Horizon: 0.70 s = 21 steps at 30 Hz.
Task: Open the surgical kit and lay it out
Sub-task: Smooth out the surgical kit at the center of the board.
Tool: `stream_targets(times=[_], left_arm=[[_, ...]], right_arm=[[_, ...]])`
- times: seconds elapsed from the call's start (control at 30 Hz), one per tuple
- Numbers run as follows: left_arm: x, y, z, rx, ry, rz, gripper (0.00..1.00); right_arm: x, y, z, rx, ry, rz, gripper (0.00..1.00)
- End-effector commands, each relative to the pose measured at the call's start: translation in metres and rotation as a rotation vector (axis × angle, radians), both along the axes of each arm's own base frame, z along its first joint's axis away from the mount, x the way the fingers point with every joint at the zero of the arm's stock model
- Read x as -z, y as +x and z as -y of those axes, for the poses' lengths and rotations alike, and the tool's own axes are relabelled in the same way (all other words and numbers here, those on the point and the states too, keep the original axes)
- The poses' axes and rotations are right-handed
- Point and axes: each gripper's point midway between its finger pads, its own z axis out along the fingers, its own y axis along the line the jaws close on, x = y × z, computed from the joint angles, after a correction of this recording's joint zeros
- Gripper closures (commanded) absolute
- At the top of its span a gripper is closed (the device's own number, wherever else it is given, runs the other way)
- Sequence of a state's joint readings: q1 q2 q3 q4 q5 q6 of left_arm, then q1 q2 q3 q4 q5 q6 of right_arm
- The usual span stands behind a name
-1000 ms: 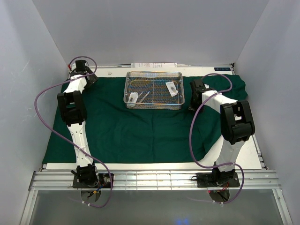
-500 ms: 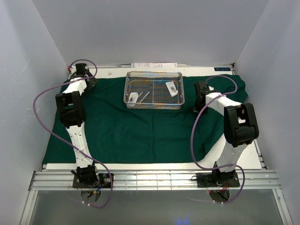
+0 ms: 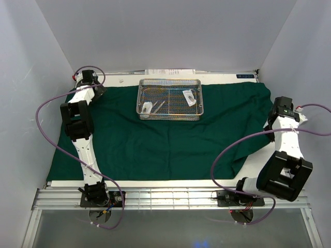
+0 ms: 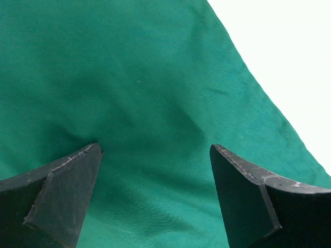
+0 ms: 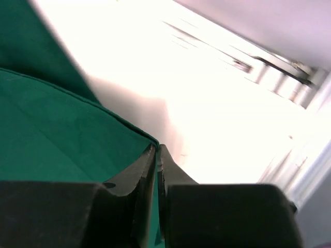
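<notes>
Green cloth point(image 3: 170, 144) spread over tabletop point(image 3: 155, 183). Wire-mesh tray point(image 3: 168, 117) on cloth at far centre, holding white packets point(image 3: 190, 97) and tweezers point(image 3: 159, 107). Left fingers point(image 4: 62, 191) apart above cloth's far-left corner. Right fingers point(image 5: 134, 175) pinched together on cloth's right edge.

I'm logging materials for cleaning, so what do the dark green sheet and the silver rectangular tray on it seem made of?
The dark green sheet looks like woven fabric, matte: fine weave and soft creases show in the left wrist view. The silver rectangular tray appears to be metal wire mesh, somewhat shiny: its walls show a fine bright grid.
</notes>
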<state>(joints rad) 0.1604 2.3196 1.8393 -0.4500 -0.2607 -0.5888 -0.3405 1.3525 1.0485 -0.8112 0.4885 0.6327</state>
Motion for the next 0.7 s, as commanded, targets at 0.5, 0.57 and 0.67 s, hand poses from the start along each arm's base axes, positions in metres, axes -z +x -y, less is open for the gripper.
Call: stream_targets(times=[0.5,0.57,0.67], left_arm=[[0.007,-0.013,-0.028,-0.082,0.044,-0.068,0.02],[0.007,-0.011,-0.027,-0.079,0.044,-0.067,0.02],[0.007,-0.01,-0.025,-0.074,0.036,-0.065,0.02]], right_arm=[[-0.052,-0.143,0.063,0.48,-0.152,-0.107,0.49],[-0.071,-0.137,0.069,0.467,-0.182,-0.063,0.41],[-0.091,-0.101,0.073,0.297,-0.192,0.026,0.32]])
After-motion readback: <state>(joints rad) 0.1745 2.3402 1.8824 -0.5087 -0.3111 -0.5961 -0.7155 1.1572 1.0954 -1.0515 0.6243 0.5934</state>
